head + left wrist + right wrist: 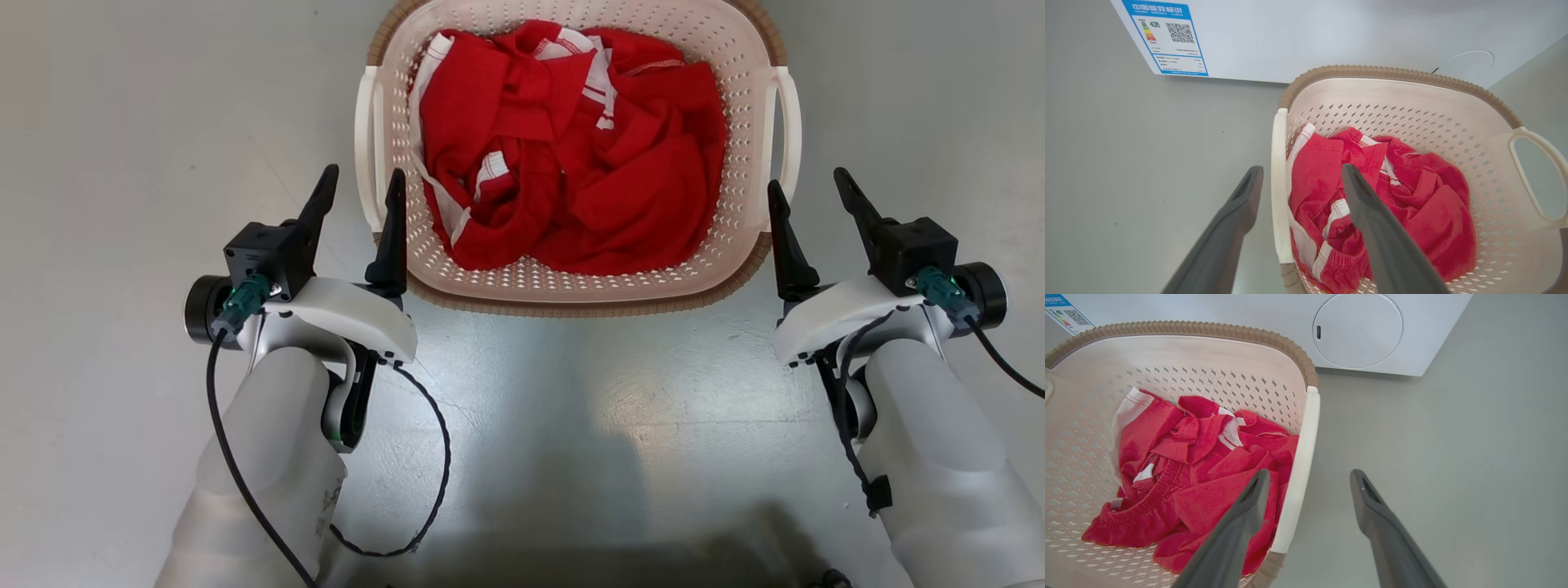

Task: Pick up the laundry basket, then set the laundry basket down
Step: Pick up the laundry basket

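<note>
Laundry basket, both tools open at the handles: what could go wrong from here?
1. The left tool and right tool each straddle a white loop handle, inner finger over the crumpled red clothes: closing may pinch fabric.
2. Uneven grips could tilt the cream perforated plastic laundry basket on lifting.

The floor (pixel 571 392) is pale grey, smooth and slightly glossy, with faint scuffs, a few dark specks and a soft sheen near the middle. In the head view a dark shadow falls across its near edge. The laundry basket (pixel 571 282) seems to rest flat on it, though from above the underside of its base is hidden. Just behind the laundry basket a white washing machine (pixel 1357 330) stands on the same floor, its lower edge meeting the grey surface.
</note>
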Motion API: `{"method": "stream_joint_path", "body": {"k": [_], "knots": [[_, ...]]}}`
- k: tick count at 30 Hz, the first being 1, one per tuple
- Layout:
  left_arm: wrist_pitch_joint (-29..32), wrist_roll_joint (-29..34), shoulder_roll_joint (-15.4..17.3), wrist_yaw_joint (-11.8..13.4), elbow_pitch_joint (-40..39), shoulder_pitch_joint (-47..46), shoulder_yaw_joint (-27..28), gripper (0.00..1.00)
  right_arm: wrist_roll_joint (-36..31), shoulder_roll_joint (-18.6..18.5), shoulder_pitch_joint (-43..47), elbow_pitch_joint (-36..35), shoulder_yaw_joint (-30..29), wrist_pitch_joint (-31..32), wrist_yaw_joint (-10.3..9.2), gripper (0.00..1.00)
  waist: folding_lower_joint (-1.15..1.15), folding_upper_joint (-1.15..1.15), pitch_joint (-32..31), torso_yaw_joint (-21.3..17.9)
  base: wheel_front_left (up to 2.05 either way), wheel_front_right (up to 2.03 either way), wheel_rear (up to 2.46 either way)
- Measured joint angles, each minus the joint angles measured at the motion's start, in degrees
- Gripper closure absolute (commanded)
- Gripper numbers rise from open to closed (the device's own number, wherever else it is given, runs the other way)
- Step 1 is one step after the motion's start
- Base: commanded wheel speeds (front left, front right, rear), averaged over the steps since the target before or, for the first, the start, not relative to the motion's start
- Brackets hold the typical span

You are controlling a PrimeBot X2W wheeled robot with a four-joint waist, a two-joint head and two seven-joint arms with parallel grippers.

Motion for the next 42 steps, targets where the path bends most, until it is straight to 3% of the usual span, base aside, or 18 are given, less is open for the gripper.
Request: {"method": "stream_joint_path", "body": {"k": [7,42], "knots": [[0.0,0.6,0.0,1.1,2.1,-1.3,0.1,0.0,1.0,0.0,-0.9,0.0,0.5,0.0,0.0,0.0,0.0,0.0,1.2,-0.6,0.0,0.0,0.0],[0.0,1.9,0.0,1.3,3.0,-4.0,0.1,0.0,3.1,-0.2,-3.4,-0.3,4.3,0.0,0.0,0.0,0.0,0.0,6.6,-0.8,0.0,0.0,0.0]]}}
